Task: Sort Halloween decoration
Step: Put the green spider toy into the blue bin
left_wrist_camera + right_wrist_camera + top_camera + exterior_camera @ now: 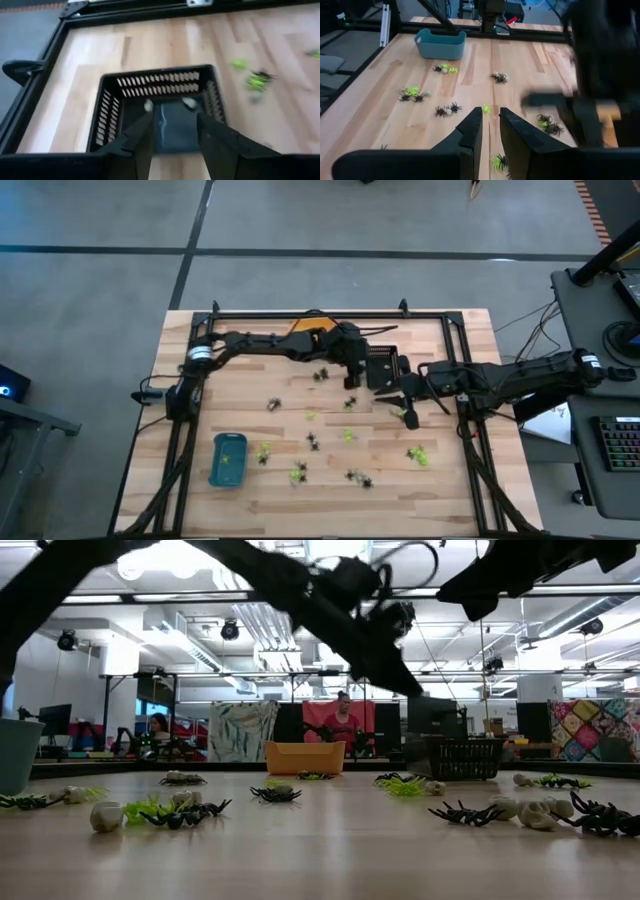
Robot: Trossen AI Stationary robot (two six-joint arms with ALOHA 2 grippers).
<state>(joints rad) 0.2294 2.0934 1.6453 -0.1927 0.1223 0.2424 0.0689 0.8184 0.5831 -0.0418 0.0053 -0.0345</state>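
Wood tabletop (pixel 240 515) spreads widest under me, black rails around it. My two arms reach in over the far half of it. My left pincer (pixel 172 131) hangs above the black slatted basket (pixel 150 82), its fingers (pixel 142 137) parted about halfway with nothing between them; two whitish trinkets (pixel 189 103) lie on the basket floor just past the tips. My right pincer (pixel 490 125) hovers over bare wood near the table's middle, fingers a narrow slot apart and empty (a lime-green bit (pixel 486 108) sits just beyond them). A blue tray (pixel 228 459) stands toward the near left, an orange one (pixel 304 756) at the far edge. Halloween decoration (pixel 355 476) is scattered across the near half: black spiders (pixel 276 794), lime-green pieces (pixel 417 453), pale skull-like bits (pixel 105 816). From the right wrist, a dark arm blurs out much of the basket side, and small pieces there are hard to make out.
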